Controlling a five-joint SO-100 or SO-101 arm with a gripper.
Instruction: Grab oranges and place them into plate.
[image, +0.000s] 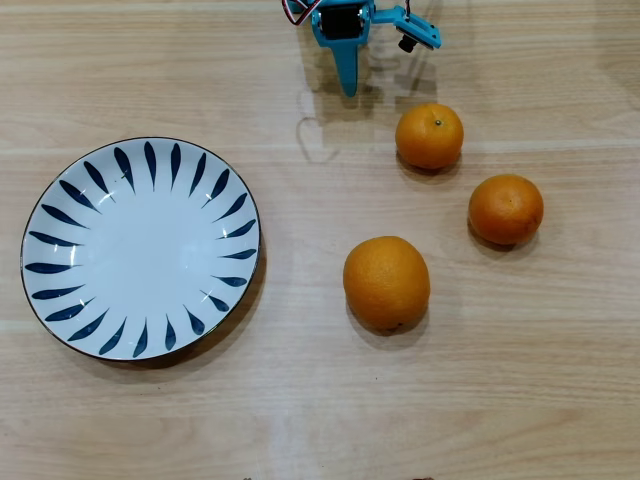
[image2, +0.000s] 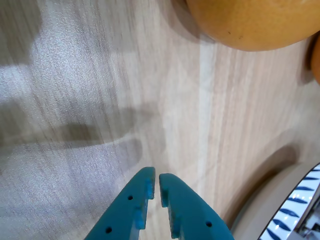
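Plate (image: 45, 215) empty, left side of the overhead view; three oranges loose on the wooden table (image: 300, 420) to the right: large one (image: 386, 283) nearest the plate, two smaller (image: 429, 135) (image: 505, 209) beyond. Risk: round fruit may roll off if a fingertip nudges it before the jaws straddle it. Gripper (image2: 154, 181) clenched, nothing held, low over bare wood at the top edge, just beside the nearest small orange.

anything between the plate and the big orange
Nothing: in the overhead view the stretch from the plate to the big orange is bare wooden table.
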